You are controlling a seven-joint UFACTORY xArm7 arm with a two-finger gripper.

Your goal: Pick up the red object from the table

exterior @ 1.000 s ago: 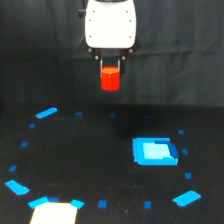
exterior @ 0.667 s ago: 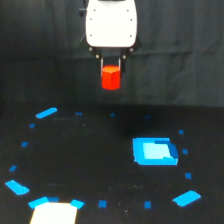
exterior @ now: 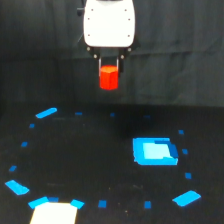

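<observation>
While it hangs high above the bench (exterior: 75,160), the end effector (exterior: 109,64) has its two thin fingers closed around the red block (exterior: 108,79) — one finger on each side of it. The red block is small, short and fat, bright red-orange, with a rounded shape. It is up in the air, well apart from the dark bench, just under the big white arm (exterior: 109,24). Down on the bench lies a blue box (exterior: 154,151), off toward the exterior view's right. Little blue marks (exterior: 46,113) sit in a ring around the bench — and a pale yellow patch (exterior: 54,214) shows at the bottom edge.
</observation>
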